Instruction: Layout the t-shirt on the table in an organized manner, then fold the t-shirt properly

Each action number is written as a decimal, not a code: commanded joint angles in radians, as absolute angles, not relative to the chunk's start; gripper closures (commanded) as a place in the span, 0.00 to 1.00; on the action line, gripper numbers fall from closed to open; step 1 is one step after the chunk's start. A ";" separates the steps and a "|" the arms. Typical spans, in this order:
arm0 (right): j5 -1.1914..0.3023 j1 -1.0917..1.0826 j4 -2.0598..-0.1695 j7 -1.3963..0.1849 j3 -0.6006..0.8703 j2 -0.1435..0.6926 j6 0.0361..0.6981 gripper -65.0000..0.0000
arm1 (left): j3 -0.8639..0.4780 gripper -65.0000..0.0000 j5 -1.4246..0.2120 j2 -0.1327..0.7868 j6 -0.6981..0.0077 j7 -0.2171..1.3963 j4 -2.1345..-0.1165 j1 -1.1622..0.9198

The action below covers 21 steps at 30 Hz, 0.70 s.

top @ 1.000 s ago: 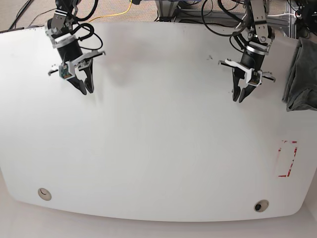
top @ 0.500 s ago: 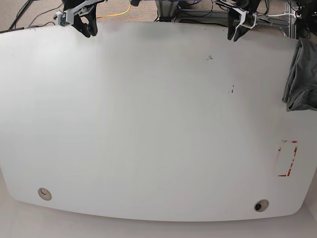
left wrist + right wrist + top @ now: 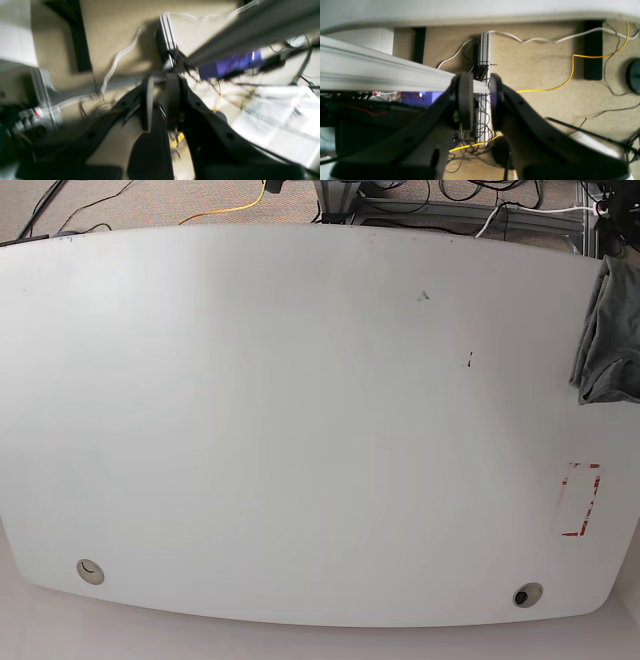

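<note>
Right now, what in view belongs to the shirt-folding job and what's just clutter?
Job:
grey t-shirt, bunched at the table's right edge
white table
left hand and right hand, both empty, fingers nearly together

Clutter:
red dashed rectangle mark
yellow cable on the carpet
aluminium frame rail

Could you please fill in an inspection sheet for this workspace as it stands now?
Surface: glossy white table, two round holes near the front edge, a few dark specks, red dashed rectangle at one side.
Job's things: grey t-shirt bunched at the table's edge, not laid out.
Clutter: nothing seen.
Grippers: neither appears in the base view; left gripper and right gripper both nearly closed, holding nothing, pointing at the floor.
Cables: yellow cable and white cable on the floor.
Surroundings: beige carpet, aluminium rail.
</note>
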<state>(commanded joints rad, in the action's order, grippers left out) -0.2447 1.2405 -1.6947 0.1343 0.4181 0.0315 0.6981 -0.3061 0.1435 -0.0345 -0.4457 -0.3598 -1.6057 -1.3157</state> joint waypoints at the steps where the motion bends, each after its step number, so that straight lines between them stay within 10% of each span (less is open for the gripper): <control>1: -0.245 1.239 -1.664 0.134 0.406 0.045 0.698 0.83 | -0.305 0.87 0.145 -0.035 -0.446 -0.360 -1.564 -1.291; 21: -0.243 0.788 -0.918 0.188 0.242 0.170 0.698 0.83 | -0.193 0.87 0.147 0.038 -0.444 -0.291 -0.789 -0.687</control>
